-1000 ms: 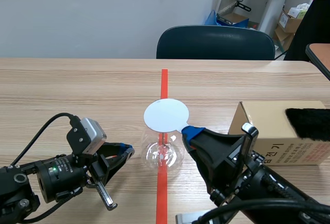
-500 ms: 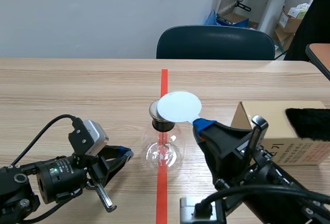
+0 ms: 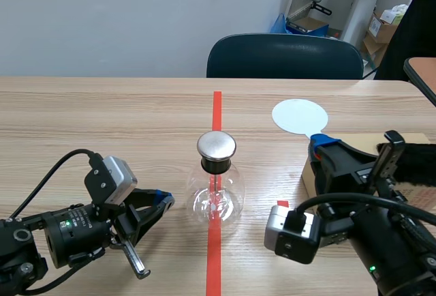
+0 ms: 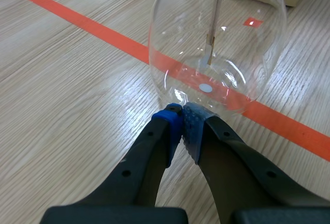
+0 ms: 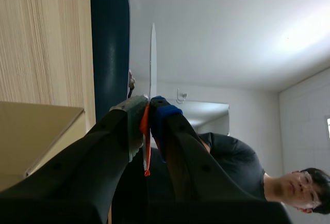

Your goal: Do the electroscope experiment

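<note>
Though edge-on wristside, disc (image 3: 299, 116) round frontally

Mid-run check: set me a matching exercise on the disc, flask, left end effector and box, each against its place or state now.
1 disc
2 flask
3 left end effector
4 box

A shut, empty, at the flask's base
B standing on the tape line
C tan cardboard
D gripped by the right end effector

Pairs: 1-D, 2-B, 3-A, 4-C
</note>
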